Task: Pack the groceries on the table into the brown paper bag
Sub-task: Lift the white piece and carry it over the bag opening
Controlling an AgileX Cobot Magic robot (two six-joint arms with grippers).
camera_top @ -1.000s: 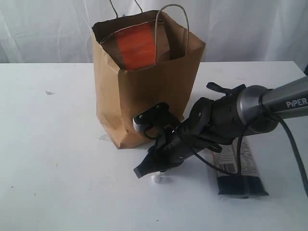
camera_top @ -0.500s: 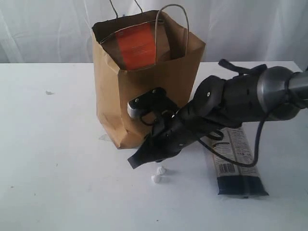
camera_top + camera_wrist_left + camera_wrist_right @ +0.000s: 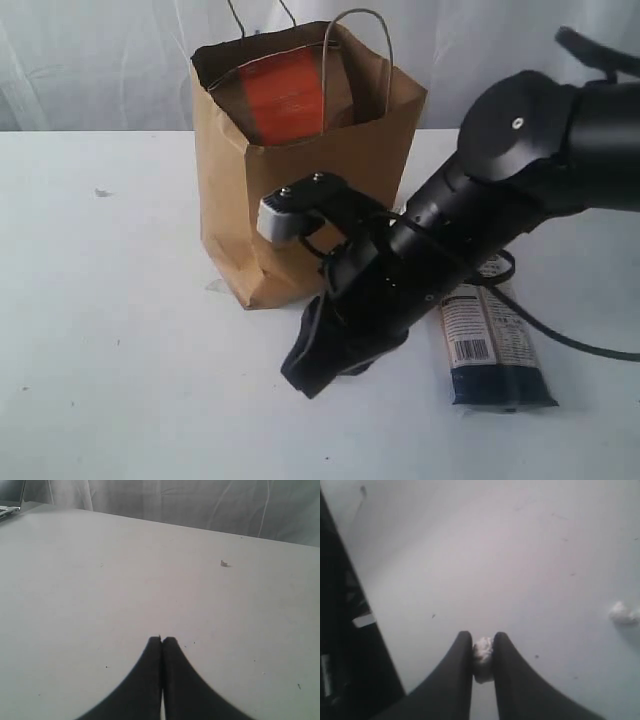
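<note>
Exterior view, brown paper bag (image 3: 300, 200) holds orange-label pouch (image 3: 285, 95), right hand (image 3: 482, 642) pinching white crumb (image 3: 482, 661), left hand (image 3: 162, 640) clenched

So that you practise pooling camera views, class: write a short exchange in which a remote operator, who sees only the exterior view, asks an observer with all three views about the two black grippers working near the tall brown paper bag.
Operator: In my view the right gripper points down at the broad white table, and its tip hides whatever is under it. Is it holding anything?
Observer: Yes. The right wrist view shows a small white crumb pinched between its black fingers.
Operator: And the left gripper? I cannot see it at all.
Observer: The left wrist view shows its jaws pressed together above the table, with nothing between them.
</note>
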